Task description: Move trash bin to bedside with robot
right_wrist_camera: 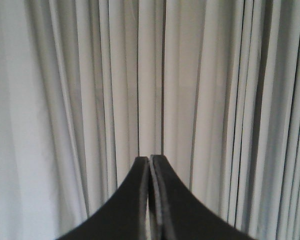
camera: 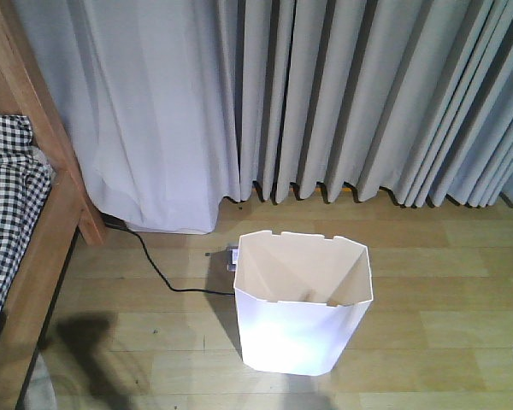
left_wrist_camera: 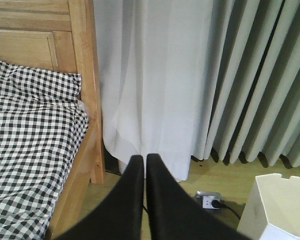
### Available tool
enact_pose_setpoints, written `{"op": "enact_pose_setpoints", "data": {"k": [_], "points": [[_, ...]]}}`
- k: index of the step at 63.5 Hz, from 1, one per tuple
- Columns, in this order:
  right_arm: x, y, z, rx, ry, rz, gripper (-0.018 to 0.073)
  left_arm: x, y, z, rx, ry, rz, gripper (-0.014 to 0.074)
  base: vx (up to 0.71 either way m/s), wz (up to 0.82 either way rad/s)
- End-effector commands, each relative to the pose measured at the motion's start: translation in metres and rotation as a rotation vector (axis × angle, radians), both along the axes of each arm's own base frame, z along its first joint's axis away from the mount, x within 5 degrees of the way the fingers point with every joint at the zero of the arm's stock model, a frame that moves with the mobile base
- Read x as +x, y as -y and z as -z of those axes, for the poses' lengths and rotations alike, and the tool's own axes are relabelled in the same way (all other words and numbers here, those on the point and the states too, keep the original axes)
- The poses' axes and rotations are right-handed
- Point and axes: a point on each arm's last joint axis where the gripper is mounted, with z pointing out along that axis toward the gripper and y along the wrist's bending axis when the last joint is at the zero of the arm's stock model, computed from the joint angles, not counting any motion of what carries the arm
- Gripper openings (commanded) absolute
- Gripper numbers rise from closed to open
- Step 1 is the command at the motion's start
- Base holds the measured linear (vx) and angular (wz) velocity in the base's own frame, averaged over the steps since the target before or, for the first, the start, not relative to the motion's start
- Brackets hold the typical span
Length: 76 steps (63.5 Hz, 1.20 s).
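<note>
Trash bin [camera: 303, 329] near bed frame [camera: 43, 248], base in view, both jaws clenched, empty.

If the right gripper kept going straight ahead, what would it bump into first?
Probably the grey pleated curtain. The right gripper, fingers together, points right at its folds, and nothing shows in between; how far off it hangs is unclear.

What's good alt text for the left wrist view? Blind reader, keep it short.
The left gripper, black fingers shut together and holding nothing, points at pale curtains. At left stands a wooden bed frame with black-and-white checked bedding; at lower right, a corner of the white trash bin beside a power strip on the wooden floor.
</note>
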Motion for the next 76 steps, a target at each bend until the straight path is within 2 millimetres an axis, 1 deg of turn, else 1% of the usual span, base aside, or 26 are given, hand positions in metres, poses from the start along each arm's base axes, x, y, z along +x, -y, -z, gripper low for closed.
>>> {"op": "enact_pose_setpoints", "data": {"k": [1, 76], "points": [[-0.0010, -0.0002, -0.0047, -0.016, 0.074, -0.002, -0.0009, 0.0008, 0.0003, -0.0054, 0.004, 0.077, 0.004, -0.0006, 0.00, 0.00], [-0.0010, -0.0002, -0.0047, -0.023, 0.073, -0.001, -0.0009, 0.0008, 0.0003, -0.0054, 0.004, 0.077, 0.004, -0.0006, 0.00, 0.00]]}}
